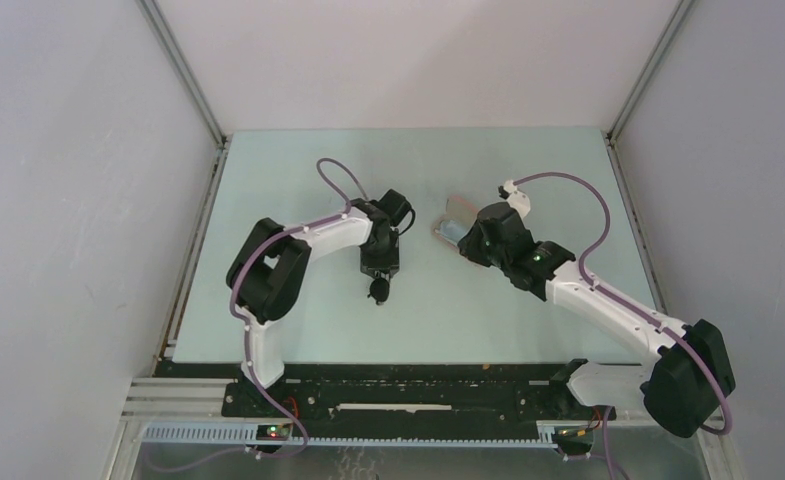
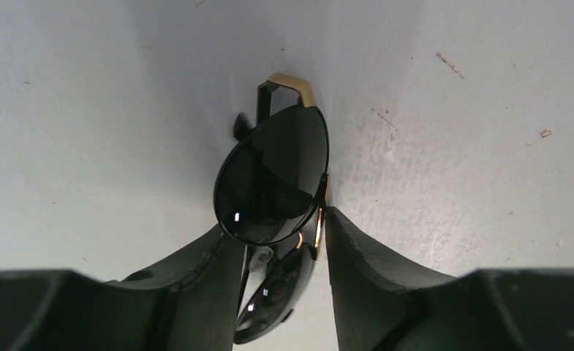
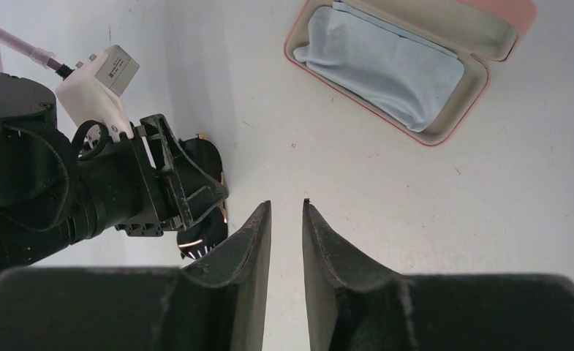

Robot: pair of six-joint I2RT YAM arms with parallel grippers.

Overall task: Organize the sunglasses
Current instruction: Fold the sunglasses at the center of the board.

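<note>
1. Overhead, in the top view, the left claw (image 1: 379, 281) points down near the middle of the pale tabletop (image 1: 468, 320), with the sunglasses (image 1: 377, 292) a small dark shape at its tip. The right claw (image 1: 465, 236) hovers to the right, well apart from it, just beside the open pink case (image 1: 455, 214) at the far side.
2. In the left wrist view, the left claw is clamped on the sunglasses. Its two dark fingers (image 2: 364, 270) press on either side of the frame, near the bridge. One dark oval lens stands edge-up above the fingertips, and the other sits lower between them. A gold hinge piece shows at the top. The tabletop beneath is scuffed and speckled.
3. In the right wrist view, the right claw's fingers are parted by a narrow gap and hold nothing. The case lies open at upper right with a light blue cloth (image 3: 386, 69) inside it. The left claw and the sunglasses show at left, well apart from the case.
</note>
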